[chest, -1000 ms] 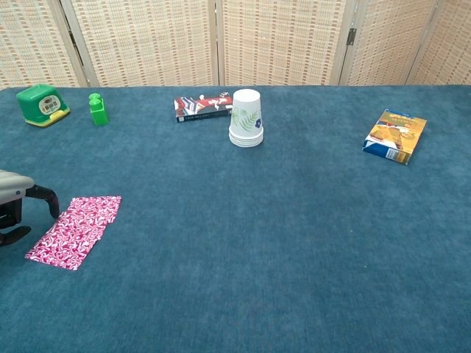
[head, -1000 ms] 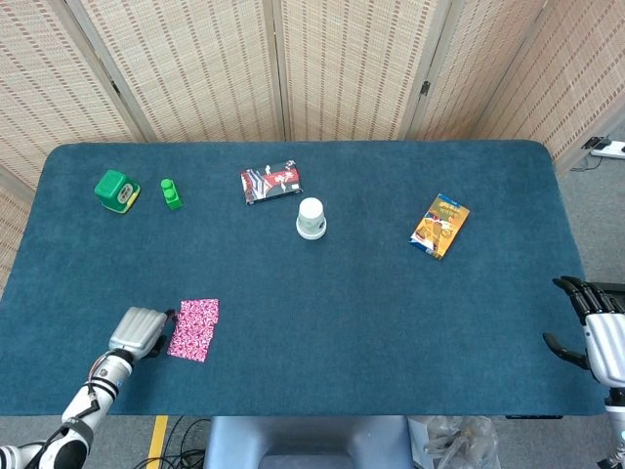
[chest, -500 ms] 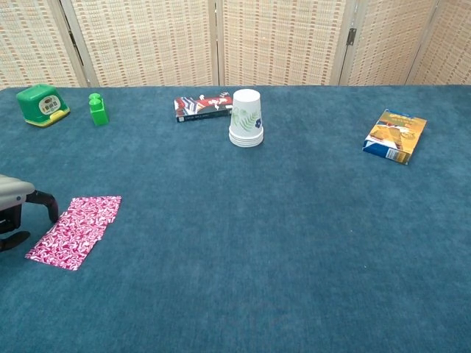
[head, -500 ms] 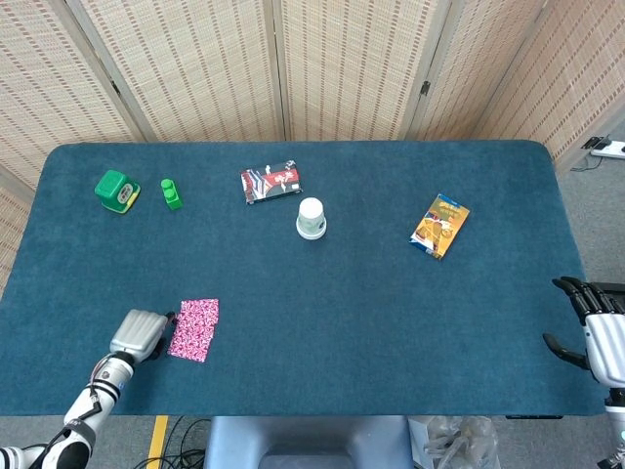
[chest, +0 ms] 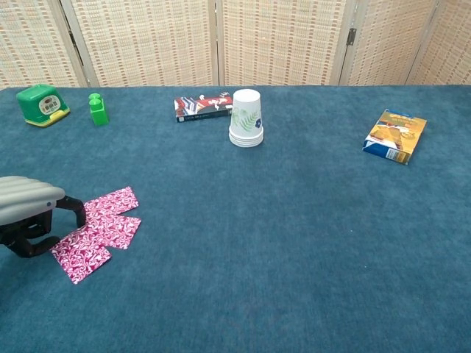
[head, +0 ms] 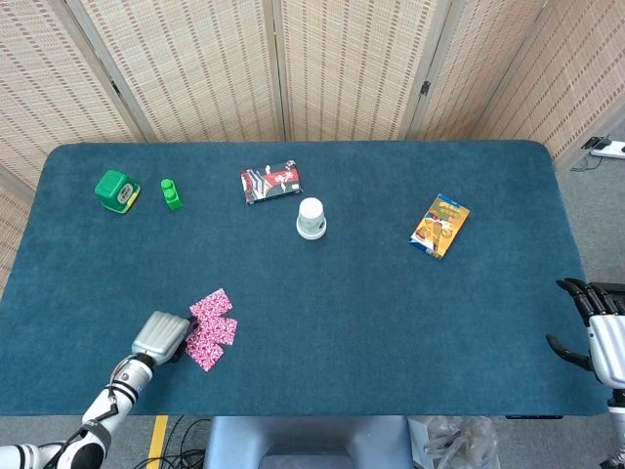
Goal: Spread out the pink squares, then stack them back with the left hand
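Observation:
The pink patterned squares lie fanned out on the blue table near its front left, three corners showing, partly overlapping. My left hand sits at their left edge with its fingers curled down onto the nearest square; I cannot see whether it grips one. My right hand hangs off the table's right front edge, fingers apart, holding nothing; the chest view does not show it.
At the back left stand a green box and a small green bottle. A red-and-white packet, a white paper cup and an orange-blue box lie further back and right.
My left hand has slid right along the table, pushing the pink squares. They have shifted right and fanned apart from an overlapping row. The right hand has stayed still.

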Robot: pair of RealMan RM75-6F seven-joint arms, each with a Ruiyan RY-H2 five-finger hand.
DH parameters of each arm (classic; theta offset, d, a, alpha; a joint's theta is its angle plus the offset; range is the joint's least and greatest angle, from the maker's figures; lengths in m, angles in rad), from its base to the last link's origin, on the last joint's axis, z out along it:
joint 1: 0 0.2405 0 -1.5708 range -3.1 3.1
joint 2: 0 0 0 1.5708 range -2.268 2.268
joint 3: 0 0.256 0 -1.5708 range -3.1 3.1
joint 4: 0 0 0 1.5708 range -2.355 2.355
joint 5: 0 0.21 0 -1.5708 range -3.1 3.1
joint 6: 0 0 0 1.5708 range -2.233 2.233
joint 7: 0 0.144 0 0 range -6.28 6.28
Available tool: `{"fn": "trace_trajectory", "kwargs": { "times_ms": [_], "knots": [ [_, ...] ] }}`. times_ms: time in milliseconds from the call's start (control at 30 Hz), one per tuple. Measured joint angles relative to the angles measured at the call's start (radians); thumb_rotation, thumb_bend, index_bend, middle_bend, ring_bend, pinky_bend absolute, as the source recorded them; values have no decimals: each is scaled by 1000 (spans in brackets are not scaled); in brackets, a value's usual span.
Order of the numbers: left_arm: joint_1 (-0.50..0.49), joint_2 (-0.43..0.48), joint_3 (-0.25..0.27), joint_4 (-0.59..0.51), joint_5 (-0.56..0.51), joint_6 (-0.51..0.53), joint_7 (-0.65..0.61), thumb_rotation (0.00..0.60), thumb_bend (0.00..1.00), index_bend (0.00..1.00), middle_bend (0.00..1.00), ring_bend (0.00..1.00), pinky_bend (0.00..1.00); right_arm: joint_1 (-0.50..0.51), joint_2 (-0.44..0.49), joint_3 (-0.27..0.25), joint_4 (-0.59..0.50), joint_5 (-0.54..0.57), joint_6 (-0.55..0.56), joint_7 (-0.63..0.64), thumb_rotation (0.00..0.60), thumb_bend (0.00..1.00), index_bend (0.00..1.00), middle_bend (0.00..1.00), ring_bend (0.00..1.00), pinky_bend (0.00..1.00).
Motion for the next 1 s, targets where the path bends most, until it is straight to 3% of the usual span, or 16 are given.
{"fn": "trace_trajectory", "kwargs": {
  "times_ms": [567, 1000],
  "knots": [
    [-35, -45, -12, -65, 34, 17, 30, 600, 546, 324, 994, 937, 1000, -5, 0, 1, 18, 7, 0, 22, 600, 250, 163, 213, 185, 284],
    [-20, -3, 17, -112, 117, 38, -6, 600, 546, 325, 994, 937, 1000, -6, -4, -1, 29, 0, 2, 34, 600, 250, 163, 213, 185, 284]
  ]
}}
